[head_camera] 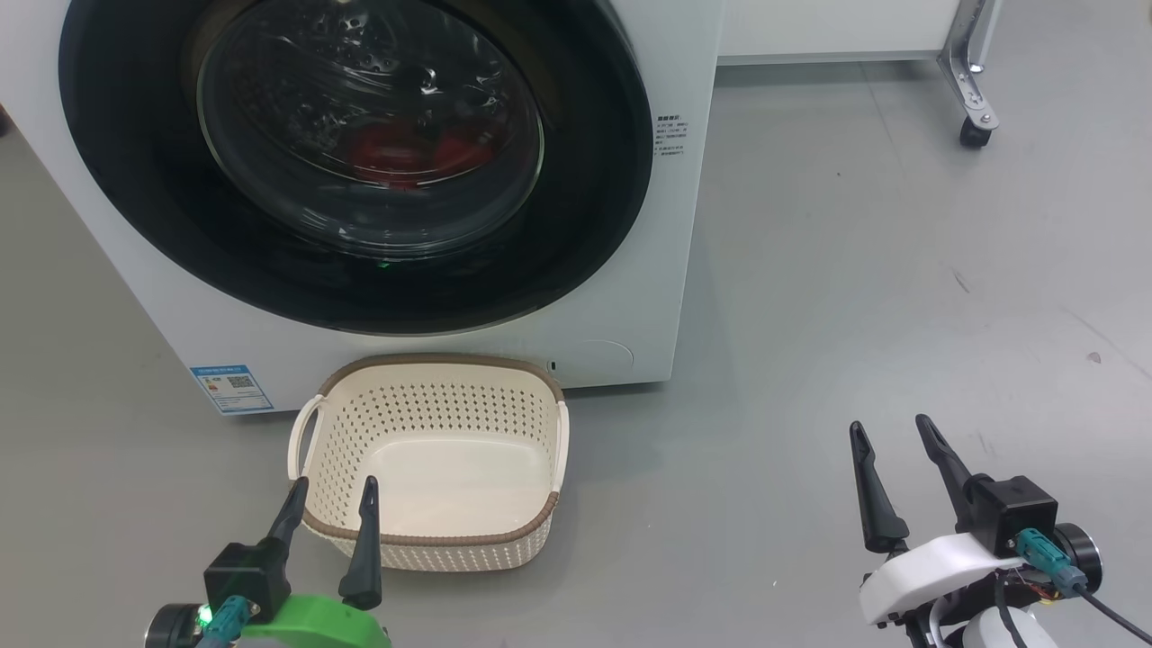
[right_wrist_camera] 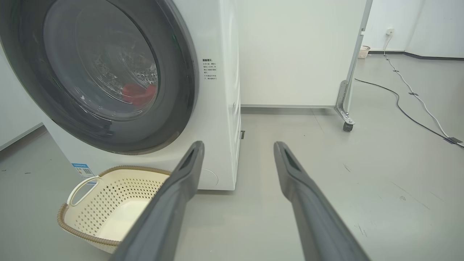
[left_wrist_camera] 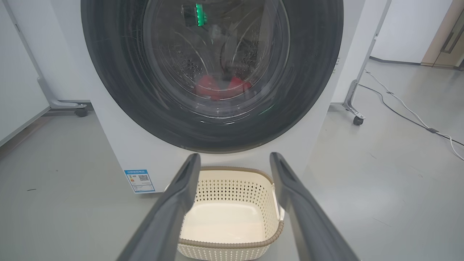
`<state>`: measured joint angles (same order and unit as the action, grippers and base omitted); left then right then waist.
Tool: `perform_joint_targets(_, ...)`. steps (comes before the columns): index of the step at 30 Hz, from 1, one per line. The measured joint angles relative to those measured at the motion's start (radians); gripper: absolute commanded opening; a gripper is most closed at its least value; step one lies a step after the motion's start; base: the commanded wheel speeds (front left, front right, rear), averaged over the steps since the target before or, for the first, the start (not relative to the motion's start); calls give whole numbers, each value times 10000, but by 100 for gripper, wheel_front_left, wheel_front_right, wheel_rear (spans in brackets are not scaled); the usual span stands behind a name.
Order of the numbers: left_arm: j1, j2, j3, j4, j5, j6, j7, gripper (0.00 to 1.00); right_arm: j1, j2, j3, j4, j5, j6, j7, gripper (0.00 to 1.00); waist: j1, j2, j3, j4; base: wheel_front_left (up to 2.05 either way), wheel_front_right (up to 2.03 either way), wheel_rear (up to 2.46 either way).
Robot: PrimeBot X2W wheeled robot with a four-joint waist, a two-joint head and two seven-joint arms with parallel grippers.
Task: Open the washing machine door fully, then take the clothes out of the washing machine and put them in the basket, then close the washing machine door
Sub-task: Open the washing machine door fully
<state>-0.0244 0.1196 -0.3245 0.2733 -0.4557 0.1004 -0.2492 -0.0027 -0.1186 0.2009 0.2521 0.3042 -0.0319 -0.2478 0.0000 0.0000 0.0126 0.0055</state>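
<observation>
The white washing machine [head_camera: 432,346] stands ahead with its round black-rimmed door [head_camera: 126,153] shut. Red clothes [head_camera: 409,153] show through the glass, lying low in the drum [left_wrist_camera: 221,87]. The cream basket [head_camera: 432,535] sits empty on the floor right in front of the machine. My left gripper [head_camera: 334,487] hovers open at the basket's near rim, nothing between its fingers. My right gripper [head_camera: 893,425] is open over bare floor, well right of the basket. In the right wrist view the door [right_wrist_camera: 181,72], clothes [right_wrist_camera: 137,94] and basket [right_wrist_camera: 83,224] lie to the left.
A white panel on a metal wheeled leg [head_camera: 976,126] stands behind the machine at right. Cables [right_wrist_camera: 409,108] run across the grey floor far right. A blue label [head_camera: 230,387] marks the machine's lower left corner. Another wheeled partition [left_wrist_camera: 80,111] stands left of the machine.
</observation>
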Motion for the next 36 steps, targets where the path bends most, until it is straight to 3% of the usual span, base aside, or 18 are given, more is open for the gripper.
perform_joint_targets(1,0,-2,2,4,0,0,0,100,1,0,-2,0,-6,4,0,100,0,0,3,2,0,0,0)
perform_joint_targets(2,0,-4,2,12,4,0,0,100,1,4,-4,0,-8,46,0,27,0,0,6,4,0,0,0)
perform_joint_targets(3,0,-10,4,13,8,0,0,100,2,10,0,12,-8,92,0,0,0,0,8,7,0,0,0)
perform_joint_targets(14,-14,-61,8,-25,65,0,0,100,15,46,-77,79,-6,309,0,0,0,0,150,95,0,0,0)
perform_joint_targets(18,-26,-90,13,-142,90,0,0,100,-144,111,-242,73,224,531,0,0,0,0,320,150,0,0,0)
perform_joint_targets(23,-126,-121,0,-257,90,0,0,100,-467,614,-949,150,2073,926,0,0,0,0,623,216,0,0,0)
perform_joint_targets(29,-553,-174,-79,-468,173,0,0,100,-1290,717,-1894,311,4420,1269,497,0,0,0,1101,349,0,0,0)
perform_joint_targets(36,-1025,-242,-171,-617,205,0,0,100,-2951,767,-3070,510,7877,1361,1755,0,0,0,1742,575,0,0,0)
